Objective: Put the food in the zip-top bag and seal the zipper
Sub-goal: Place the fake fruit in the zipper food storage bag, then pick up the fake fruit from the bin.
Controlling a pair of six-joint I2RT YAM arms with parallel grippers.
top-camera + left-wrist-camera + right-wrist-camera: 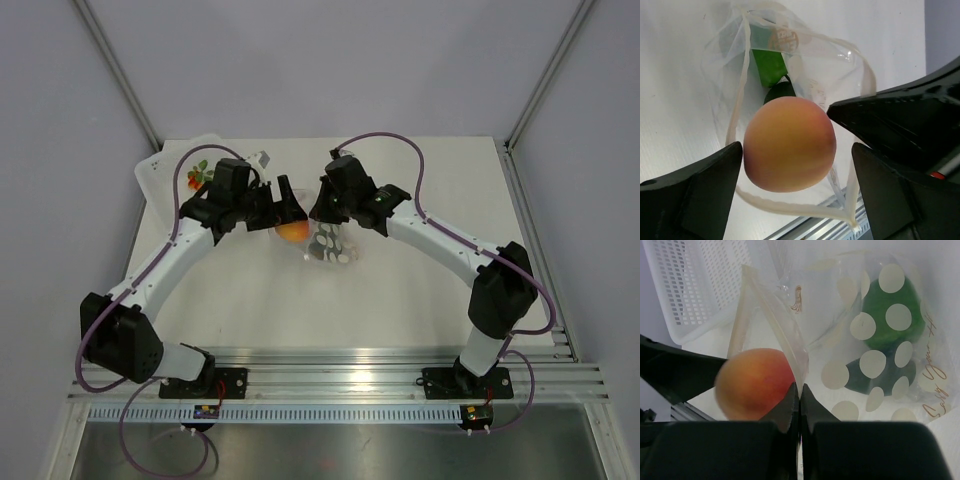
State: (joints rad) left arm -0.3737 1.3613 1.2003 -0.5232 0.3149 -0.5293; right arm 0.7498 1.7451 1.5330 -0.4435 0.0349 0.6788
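The right gripper was clamped on the mouth strip of the bag, lifting that edge so the mouth gaped. The peach sat in the opening between the left gripper's spread fingers, touching one finger with a gap at the other. The green lump lay inside the bag. To the left of the bag, the white tray held the red-and-green piece.

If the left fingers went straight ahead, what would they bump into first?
The peach between the left fingers would lead into the open zip-top bag, probably bumping the green lump inside first, though depth is hard to judge.
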